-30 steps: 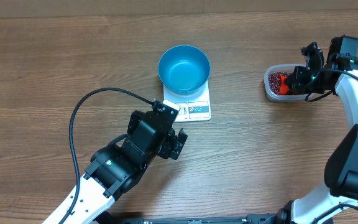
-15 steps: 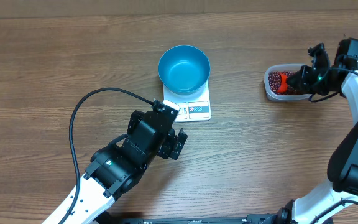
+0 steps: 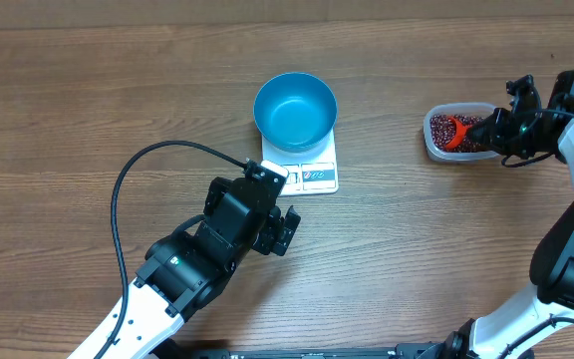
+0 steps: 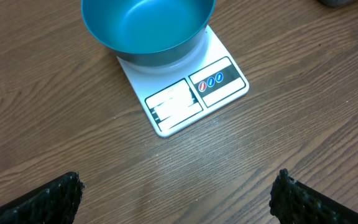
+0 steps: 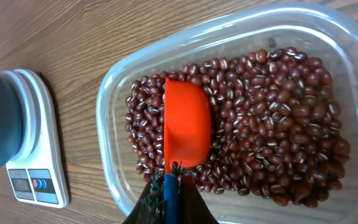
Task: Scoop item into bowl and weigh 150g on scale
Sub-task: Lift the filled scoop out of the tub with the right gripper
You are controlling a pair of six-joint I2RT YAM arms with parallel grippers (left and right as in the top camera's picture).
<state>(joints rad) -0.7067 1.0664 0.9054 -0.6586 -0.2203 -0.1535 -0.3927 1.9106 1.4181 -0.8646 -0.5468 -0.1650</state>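
Beans [image 5: 272, 124] surround the orange scoop [image 5: 187, 121] gripped by right end effector [image 5: 169, 186].

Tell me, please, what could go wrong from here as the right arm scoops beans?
1. The orange scoop, held by its handle in the right gripper, lies tilted in the beans; it may come up nearly empty.
2. The bowl on the scale stands well apart from the clear tub, so beans could spill on the table on the way.
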